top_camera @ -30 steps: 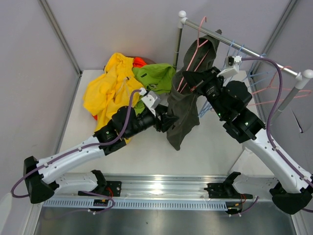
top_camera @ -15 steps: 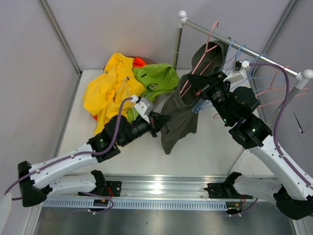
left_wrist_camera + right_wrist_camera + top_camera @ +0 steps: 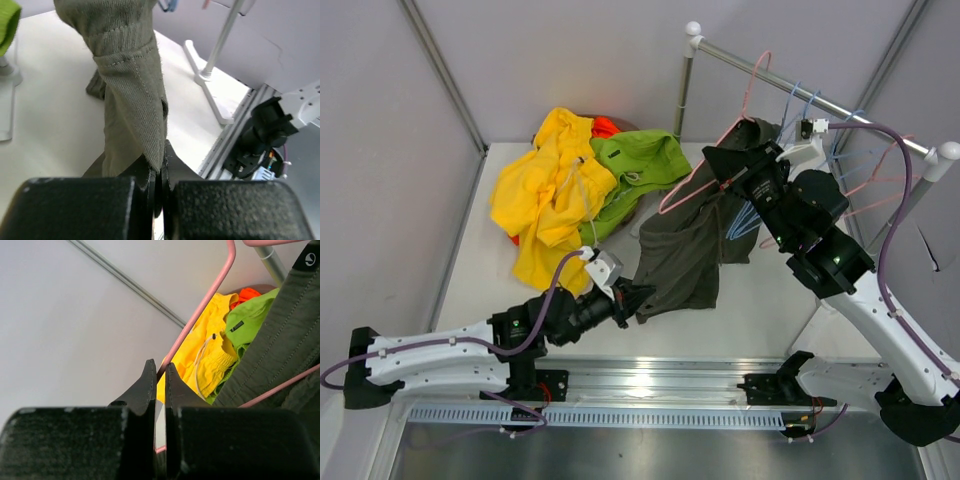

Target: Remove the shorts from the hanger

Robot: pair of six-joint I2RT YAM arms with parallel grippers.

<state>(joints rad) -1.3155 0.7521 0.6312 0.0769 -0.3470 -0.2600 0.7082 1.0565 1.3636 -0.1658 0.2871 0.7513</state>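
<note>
The dark olive-grey shorts [image 3: 690, 245] hang from a pink hanger [image 3: 720, 165] and stretch down toward the table's near edge. My left gripper [image 3: 638, 300] is shut on their lower hem [image 3: 150, 150]. My right gripper [image 3: 720, 165] is shut on the pink hanger's wire [image 3: 200, 305], its hook still on the rail. Yellow shorts [image 3: 545, 185], lime green shorts [image 3: 640, 160] and a bit of orange shorts [image 3: 605, 126] lie piled at the table's back left. The navy pair is out of view.
The metal clothes rail [image 3: 820, 100] runs across the back right, with several empty blue and pink hangers [image 3: 860, 165] on it. Its upright post [image 3: 683, 85] stands behind the pile. The rail's foot [image 3: 207, 95] shows in the left wrist view.
My left gripper has pulled the olive-grey hem down and toward the near edge. My right gripper has kept hold of the pink hanger, stretching the shorts between them.
</note>
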